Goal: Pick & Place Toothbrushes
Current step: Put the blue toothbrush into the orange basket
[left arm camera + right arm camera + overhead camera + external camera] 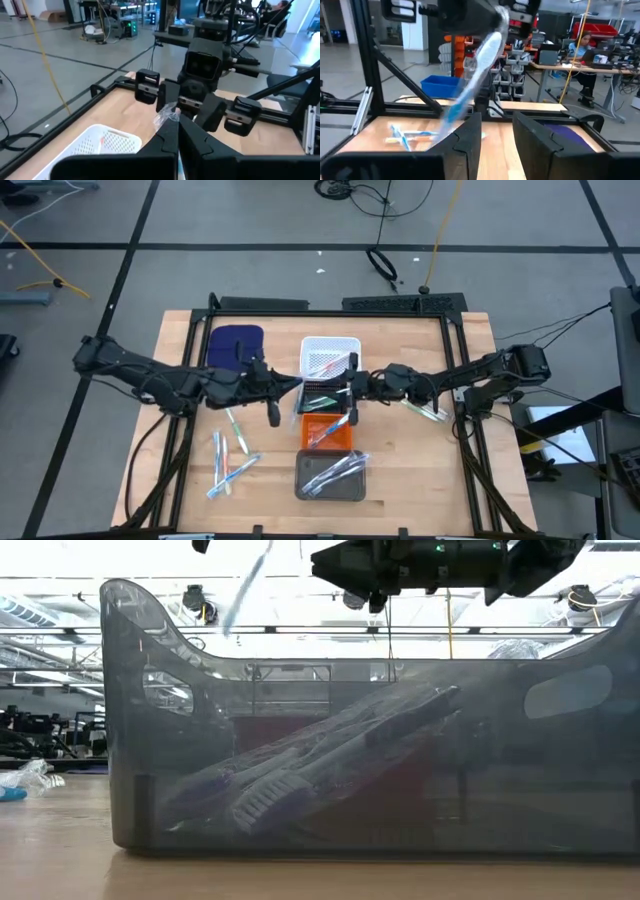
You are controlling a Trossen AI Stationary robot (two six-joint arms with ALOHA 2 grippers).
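Sorting is sitting partway through. Nearest, the grey tray (331, 477) is holding several wrapped toothbrushes; loose toothbrushes (228, 463) are still lying on the table (180, 330) to its left, more at right (424, 411). Next, the orange tray (326, 430) is holding one. Above the black tray (322, 398), the left gripper (297, 392) is clenching a wrapped toothbrush (475, 75); the right gripper (351, 388) is hanging released opposite. Farthest, the white tray (330, 355) is containing one or two.

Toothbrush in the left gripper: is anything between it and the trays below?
Nothing visible does. The left gripper holds the wrapped toothbrush in the air near the orange tray. The open right gripper faces it close by.
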